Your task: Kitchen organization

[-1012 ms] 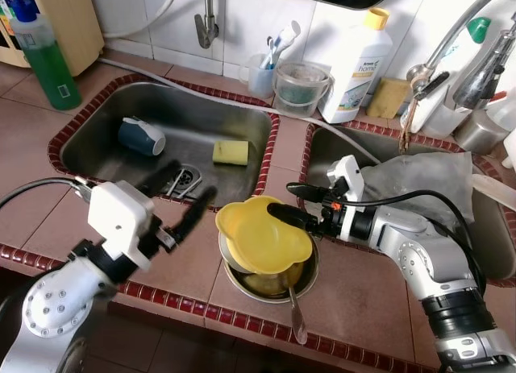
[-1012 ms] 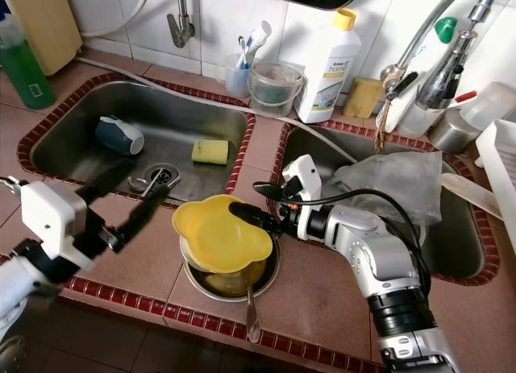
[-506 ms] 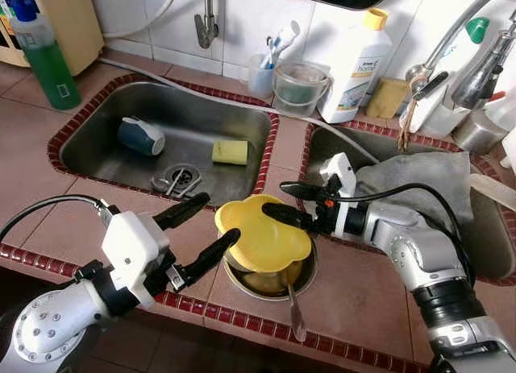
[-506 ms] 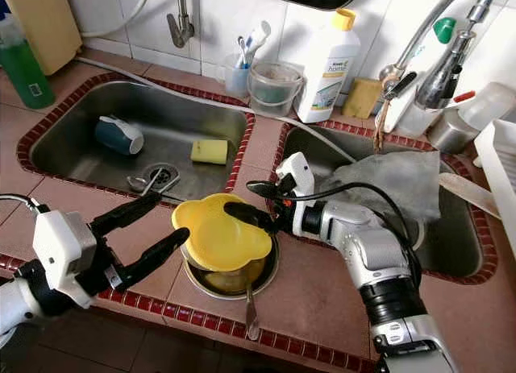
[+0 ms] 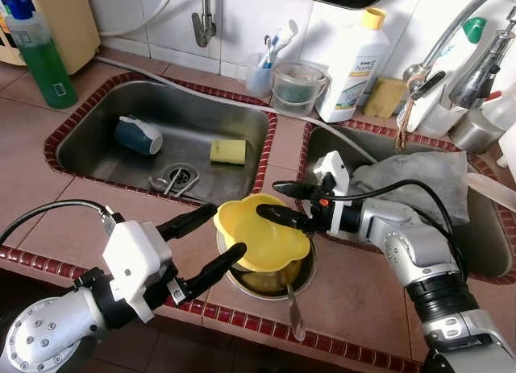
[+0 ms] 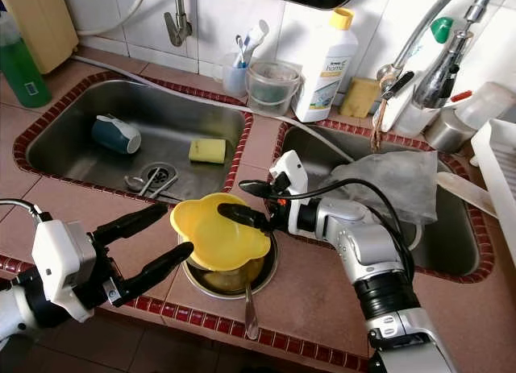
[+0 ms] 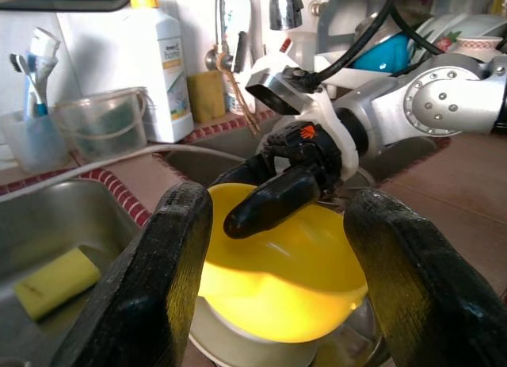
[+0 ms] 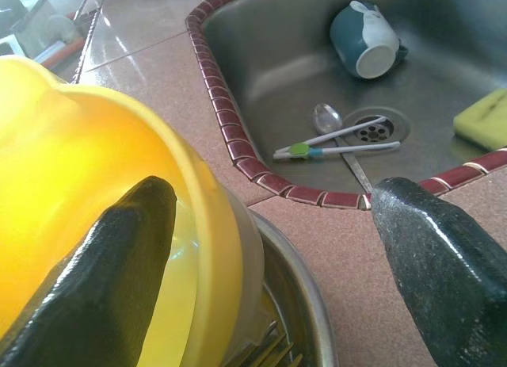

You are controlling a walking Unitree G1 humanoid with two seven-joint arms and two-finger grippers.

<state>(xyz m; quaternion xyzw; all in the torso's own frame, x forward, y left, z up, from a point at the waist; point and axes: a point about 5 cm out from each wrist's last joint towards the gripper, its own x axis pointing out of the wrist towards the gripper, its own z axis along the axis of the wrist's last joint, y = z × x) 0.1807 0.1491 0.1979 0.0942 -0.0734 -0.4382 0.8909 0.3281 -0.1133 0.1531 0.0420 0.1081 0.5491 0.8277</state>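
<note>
Right now the yellow bowl is sitting tilted on top of a pale bowl nested in a steel bowl on the worktop, btwn the two sinks. My right fingers are spread wide over its far rim: lower finger is dipping inside the bowl, upper one is hanging above and beyond the rim, so not clamping anything. My left fingers are also standing wide open, just beside the bowl's near-left edge, upper fingertip almost at the rim, lower one reaching toward the steel bowl's side; can't tell if either is touching. A spoon is leaning out of the steel bowl w/ its handle over the worktop edge.

Left wrist view is giving me the bowl framed btwn my two left fingers w/ the right gripper behind it. Right wrist view is showing the left sink's contents: blue mug on its side, joined chopsticks by the drain, sponge corner.
</note>
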